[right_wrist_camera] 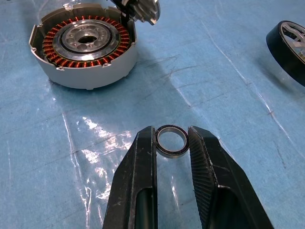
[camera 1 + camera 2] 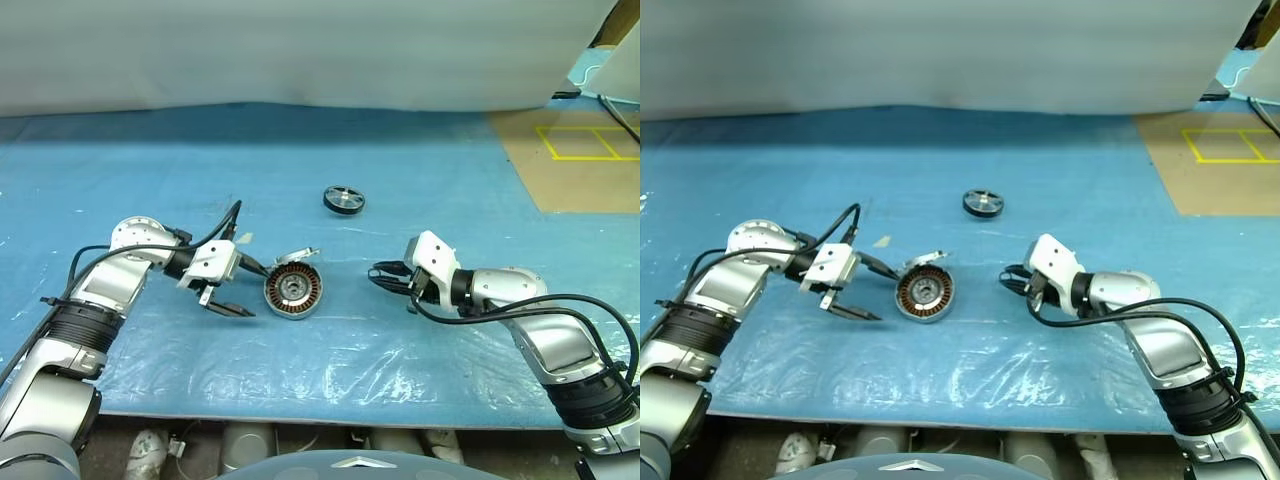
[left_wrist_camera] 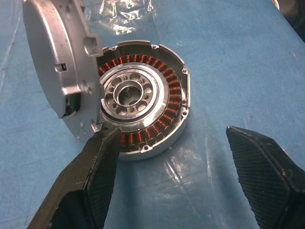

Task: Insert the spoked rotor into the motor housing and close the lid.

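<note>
One left gripper with fingers spread, just left of one motor housing, one lid standing open on its far edge, one spoked rotor farther off, one right gripper pinching one small ring

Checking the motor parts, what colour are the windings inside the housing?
Copper-orange windings, clearest in the left wrist view.

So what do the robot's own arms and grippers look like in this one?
Both arms are silver-grey metal segments with black ribbed bands near the elbows and white blocks at the wrists. Loose black cables loop along each. The left gripper and right gripper each have two black fingers; their inner pads are finely cross-hatched.
</note>
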You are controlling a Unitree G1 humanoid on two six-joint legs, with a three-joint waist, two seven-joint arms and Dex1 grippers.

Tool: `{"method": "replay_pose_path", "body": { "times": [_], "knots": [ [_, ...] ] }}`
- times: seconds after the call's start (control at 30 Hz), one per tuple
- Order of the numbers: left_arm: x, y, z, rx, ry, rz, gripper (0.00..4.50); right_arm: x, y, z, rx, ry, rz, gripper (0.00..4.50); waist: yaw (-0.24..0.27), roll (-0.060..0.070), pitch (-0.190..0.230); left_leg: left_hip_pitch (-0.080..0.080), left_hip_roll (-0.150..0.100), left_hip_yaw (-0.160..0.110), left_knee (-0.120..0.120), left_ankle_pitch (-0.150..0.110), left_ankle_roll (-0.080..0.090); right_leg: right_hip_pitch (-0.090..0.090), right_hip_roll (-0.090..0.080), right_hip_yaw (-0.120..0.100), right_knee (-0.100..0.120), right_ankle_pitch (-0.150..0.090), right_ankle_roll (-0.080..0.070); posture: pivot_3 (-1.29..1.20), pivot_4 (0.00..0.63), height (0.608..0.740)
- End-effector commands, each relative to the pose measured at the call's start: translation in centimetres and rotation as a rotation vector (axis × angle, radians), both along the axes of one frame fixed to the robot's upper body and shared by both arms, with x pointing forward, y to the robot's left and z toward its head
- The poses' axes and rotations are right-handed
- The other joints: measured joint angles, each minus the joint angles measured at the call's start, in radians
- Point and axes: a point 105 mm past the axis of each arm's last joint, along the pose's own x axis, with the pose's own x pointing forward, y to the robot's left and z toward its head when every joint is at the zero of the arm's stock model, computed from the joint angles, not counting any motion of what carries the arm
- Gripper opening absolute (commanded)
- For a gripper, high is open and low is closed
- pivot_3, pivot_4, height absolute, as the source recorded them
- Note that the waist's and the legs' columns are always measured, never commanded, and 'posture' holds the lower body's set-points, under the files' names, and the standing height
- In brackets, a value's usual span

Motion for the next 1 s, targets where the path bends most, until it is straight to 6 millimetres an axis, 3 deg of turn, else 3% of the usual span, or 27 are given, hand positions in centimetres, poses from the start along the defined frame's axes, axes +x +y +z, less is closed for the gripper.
{"method": "replay_pose_path", "body": {
  "times": [0.03, 0.17, 0.4, 0.57, 0.7, 1.0],
  "knots": [
    [0.6, 0.5, 0.5, 0.016, -0.05, 0.007, 3.71, -0.2, 0.3, 0.7, 0.011, -0.031, 0.019, 0.56, 0.002, 0.0, 0.0, 0.0, 0.0, 0.0, 0.0, 0.0, 0.0, 0.0, 0.0, 0.0, 0.0, 0.0, 0.0, 0.0, 0.15, 0.74],
    [1.1, 1.3, 0.3, 0.044, -0.07, 0.015, 3.71, -0.3, 0.3, 0.7, 0.012, -0.033, 0.019, 0.56, 0.002, 0.0, 0.0, 0.0, 0.0, 0.0, 0.0, 0.0, 0.0, 0.0, 0.0, 0.0, 0.0, 0.0, 0.0, 0.0, 0.15, 0.74],
    [1.0, -0.3, 1.0, -0.052, -0.071, 0.0, 3.71, -0.3, 0.4, 0.7, 0.011, -0.034, 0.02, 0.56, 0.002, 0.0, 0.0, 0.0, 0.0, 0.0, 0.0, 0.0, 0.0, 0.0, 0.0, 0.0, 0.0, 0.0, 0.0, 0.0, 0.15, 0.74],
    [-0.2, -0.7, 1.6, -0.092, 0.01, -0.015, 3.71, -0.4, 0.2, 0.6, 0.006, -0.032, 0.018, 0.56, 0.001, 0.0, 0.0, 0.0, 0.0, 0.0, 0.0, 0.0, 0.0, 0.0, 0.0, 0.0, 0.0, 0.0, 0.0, 0.0, 0.15, 0.74],
    [0.5, -0.9, 1.7, -0.112, -0.03, 0.01, 3.71, -0.2, 0.3, 0.6, 0.006, -0.033, 0.018, 0.56, 0.002, 0.0, 0.0, 0.0, 0.0, 0.0, 0.0, 0.0, 0.0, 0.0, 0.0, 0.0, 0.0, 0.0, 0.0, 0.0, 0.15, 0.74],
    [0.9, -0.3, 0.5, -0.065, -0.074, 0.01, 3.71, -0.2, 0.5, 0.6, 0.007, -0.034, 0.019, 0.56, 0.002, 0.0, 0.0, 0.0, 0.0, 0.0, 0.0, 0.0, 0.0, 0.0, 0.0, 0.0, 0.0, 0.0, 0.0, 0.0, 0.15, 0.74]
  ]
}}
